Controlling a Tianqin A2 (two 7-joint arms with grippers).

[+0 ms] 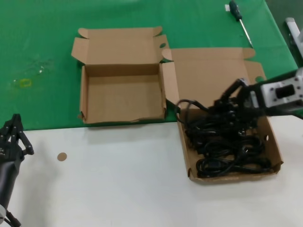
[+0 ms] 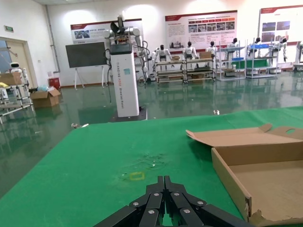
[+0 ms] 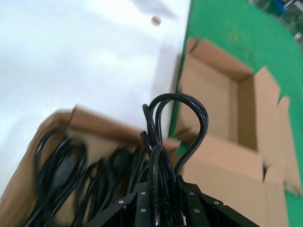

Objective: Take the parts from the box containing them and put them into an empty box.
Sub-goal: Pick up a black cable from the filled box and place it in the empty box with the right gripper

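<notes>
1. At the far left, the left gripper [image 1: 16,135] is parked low over the white part of the worktop [image 1: 118,179], well apart from both boxes. In its own wrist view its jaws are pressed together on nothing, so this arm looks idle.

2. Next comes the empty box [image 1: 124,97], lying open on the green cloth [image 1: 42,56] with its lid folded back. Its floor is bare in the head view and in the right wrist view, so no cord has been delivered yet, as far as the pictures show.

3. Just beside it on the right, flaps nearly touching, lies the larger box [image 1: 227,142]. The pile of black power cords [image 1: 232,151] fills most of its bed.

4. The right gripper [image 1: 226,106] is over the rear of that pile. Its wrist view shows the jaws pinching one cord bundle [image 3: 165,142], whose loop stands up from between them towards the empty box. Whether the bundle has fully left the pile I cannot tell.

5. A screwdriver [image 1: 239,19] lies on the cloth behind the larger box, untouched.

6. My judgement: the task is at its start. The first cord is gripped, its carry to the left remains, and all the other cords must follow.
</notes>
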